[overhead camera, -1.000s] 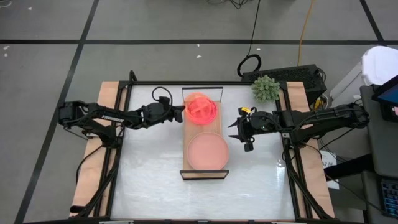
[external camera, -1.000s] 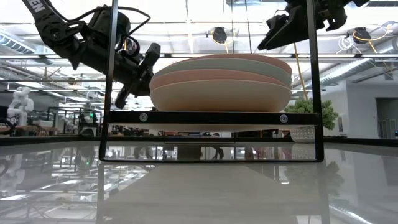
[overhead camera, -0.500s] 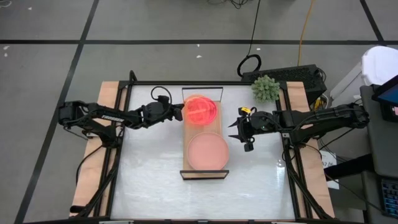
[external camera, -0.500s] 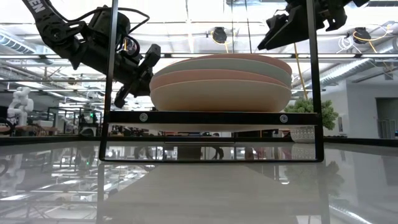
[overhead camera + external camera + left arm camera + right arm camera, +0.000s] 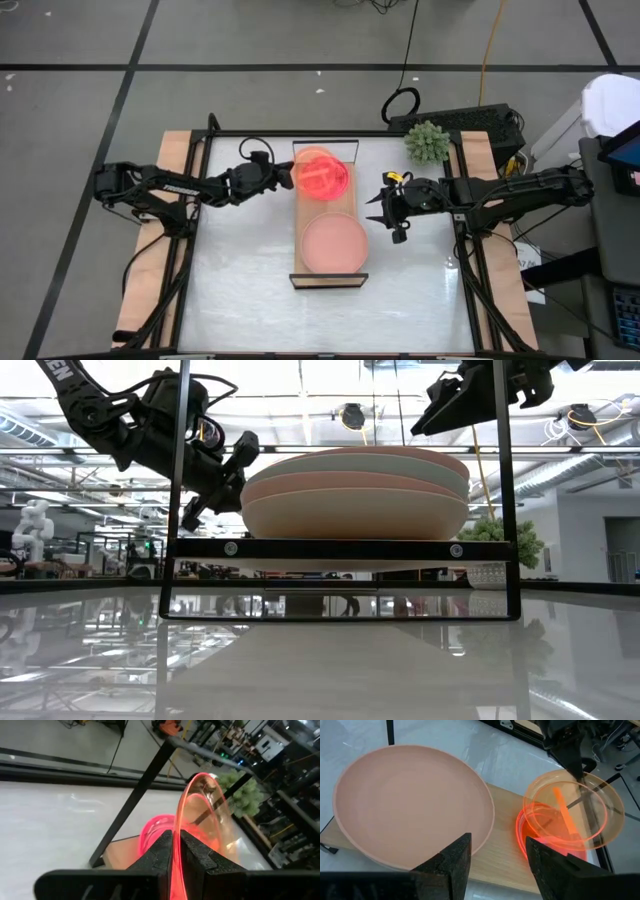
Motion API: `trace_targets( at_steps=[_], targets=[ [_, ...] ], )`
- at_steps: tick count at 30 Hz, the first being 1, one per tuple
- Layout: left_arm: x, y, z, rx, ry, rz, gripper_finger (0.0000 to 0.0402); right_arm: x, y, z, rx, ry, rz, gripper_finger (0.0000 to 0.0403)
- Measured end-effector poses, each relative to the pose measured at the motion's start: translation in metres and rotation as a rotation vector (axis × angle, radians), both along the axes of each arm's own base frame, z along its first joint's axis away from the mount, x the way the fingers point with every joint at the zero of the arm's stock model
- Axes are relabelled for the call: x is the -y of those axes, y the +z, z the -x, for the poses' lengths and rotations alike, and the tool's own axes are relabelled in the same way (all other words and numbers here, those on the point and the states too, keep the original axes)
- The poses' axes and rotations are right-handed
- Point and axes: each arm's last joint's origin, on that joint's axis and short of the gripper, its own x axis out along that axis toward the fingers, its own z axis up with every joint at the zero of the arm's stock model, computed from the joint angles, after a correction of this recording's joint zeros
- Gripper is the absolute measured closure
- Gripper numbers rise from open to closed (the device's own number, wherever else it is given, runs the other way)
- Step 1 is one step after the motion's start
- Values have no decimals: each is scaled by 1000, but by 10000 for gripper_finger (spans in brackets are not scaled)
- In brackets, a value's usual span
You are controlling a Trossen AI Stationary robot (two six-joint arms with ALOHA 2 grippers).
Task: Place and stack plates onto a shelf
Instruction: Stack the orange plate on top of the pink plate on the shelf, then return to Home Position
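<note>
Since a second ago we see almost no travel: the left gripper point(image 5: 283, 177) has drawn a touch toward the top of the overhead frame and tipped the orange plate point(image 5: 322, 176) a little more, while the right gripper point(image 5: 378, 208) has not shifted.

Nearest in the overhead frame, at lower centre, the stack of big plates point(image 5: 334, 244) lies flat on the shelf point(image 5: 327, 274), a dusty-pink one on top. At mid-frame the right gripper hangs just beside the shelf's right edge, jaws part open and holding nothing; we judge it is waiting clear of the work. Farther up, at upper centre, the left gripper's jaws are pinched narrow on the orange plate's rim, seen plainly in the left wrist frame point(image 5: 202, 815). We think the rim grip lets the plate be lowered onto the hot-pink plates point(image 5: 540, 827) below without the fingers point(image 5: 160, 850) getting trapped under it.

That plate is tilted, its held edge raised, hovering over the pink stack. The shelf's long axis runs top to bottom in the overhead frame.
</note>
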Motion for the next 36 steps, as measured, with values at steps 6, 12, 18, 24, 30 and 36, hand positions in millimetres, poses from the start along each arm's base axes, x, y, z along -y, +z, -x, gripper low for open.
trace_targets(
  at_steps=[6,12,18,24,30,36],
  targets=[
    [0,3,-1,31,-1,-10,369,0,0,0,0,2,3,234],
    [-1,-2,-4,37,-1,-12,369,0,0,0,0,4,8,234],
    [-5,-18,-19,-12,-2,6,369,0,0,0,2,8,13,234],
    [-11,-13,-41,-3,-22,-19,369,0,0,0,-5,8,15,234],
    [-11,-14,-46,-14,-32,-34,369,0,-1,1,-17,-5,-13,234],
    [-2,-8,-47,-43,-113,-83,369,0,-3,2,-35,-20,-37,234]
  ],
)
